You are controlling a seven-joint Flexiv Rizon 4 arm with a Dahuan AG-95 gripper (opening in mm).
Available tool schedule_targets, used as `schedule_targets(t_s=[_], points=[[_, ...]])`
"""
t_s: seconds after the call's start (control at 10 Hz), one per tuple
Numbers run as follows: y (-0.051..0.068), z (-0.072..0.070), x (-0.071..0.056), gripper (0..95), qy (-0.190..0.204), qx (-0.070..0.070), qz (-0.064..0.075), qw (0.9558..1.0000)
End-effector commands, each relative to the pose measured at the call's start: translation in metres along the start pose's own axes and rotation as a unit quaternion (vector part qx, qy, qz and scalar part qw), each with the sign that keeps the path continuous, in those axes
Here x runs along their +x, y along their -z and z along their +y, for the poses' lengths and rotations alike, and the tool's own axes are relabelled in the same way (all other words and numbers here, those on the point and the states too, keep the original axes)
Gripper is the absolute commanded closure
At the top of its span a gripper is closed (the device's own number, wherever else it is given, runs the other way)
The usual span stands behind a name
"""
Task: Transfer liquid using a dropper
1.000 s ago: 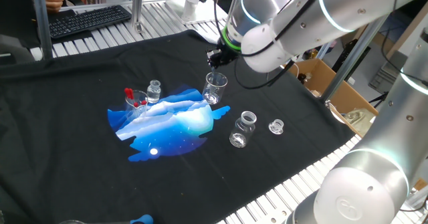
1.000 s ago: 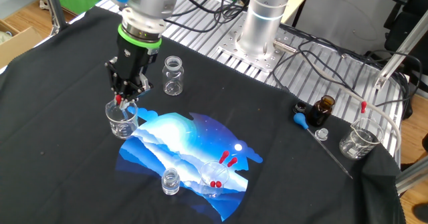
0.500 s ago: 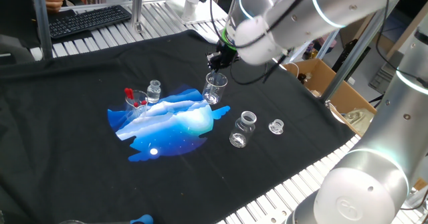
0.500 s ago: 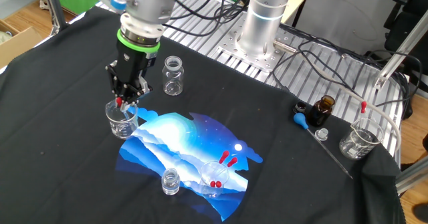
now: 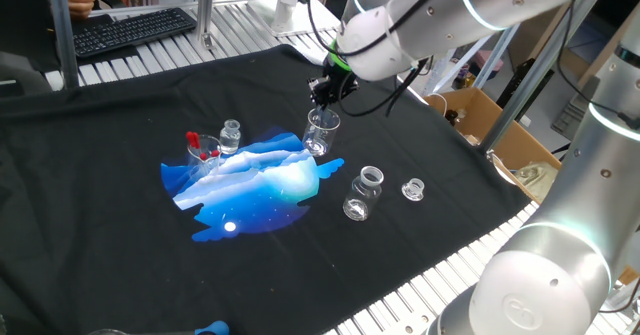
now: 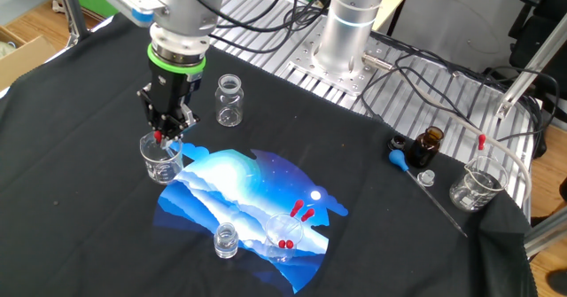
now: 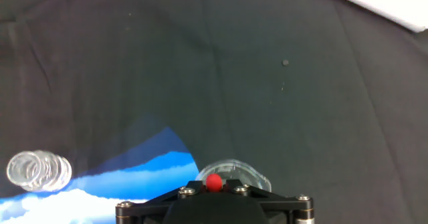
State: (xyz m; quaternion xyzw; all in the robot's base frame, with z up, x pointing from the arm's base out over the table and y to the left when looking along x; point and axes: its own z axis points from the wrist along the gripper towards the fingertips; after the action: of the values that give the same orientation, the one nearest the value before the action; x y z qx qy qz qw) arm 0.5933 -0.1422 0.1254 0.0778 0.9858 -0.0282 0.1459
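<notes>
The dropper (image 6: 160,138) hangs tip-down in the gripper (image 6: 166,130), its red bulb pinched between the nearly closed jaws and its clear tube reaching into a small glass beaker (image 6: 162,160) at the edge of the blue printed patch (image 6: 252,204). The hand view shows the red bulb directly above the beaker rim. Judging from this, the pick-up is done and the dropper is either drawing or releasing liquid; which one cannot be told, nor whether the tube holds any. Nearby stand a wide-mouth glass vial (image 6: 229,100), a smaller vial (image 6: 225,240) and a second beaker holding spare droppers (image 6: 285,235). Across the black-clothed surface (image 6: 372,208) sit a brown bottle (image 6: 428,144) and another beaker (image 6: 475,184). Nothing blocks the gripper.
</notes>
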Motion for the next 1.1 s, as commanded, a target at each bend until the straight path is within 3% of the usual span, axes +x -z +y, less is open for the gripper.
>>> schedule_targets(t_s=[0.1,1.1], points=[[-0.001,0.0,0.001,95.0,0.0,-0.001,0.0,1.0],[-0.013,-0.004,0.01,95.0,0.006,-0.006,0.006,0.9999]])
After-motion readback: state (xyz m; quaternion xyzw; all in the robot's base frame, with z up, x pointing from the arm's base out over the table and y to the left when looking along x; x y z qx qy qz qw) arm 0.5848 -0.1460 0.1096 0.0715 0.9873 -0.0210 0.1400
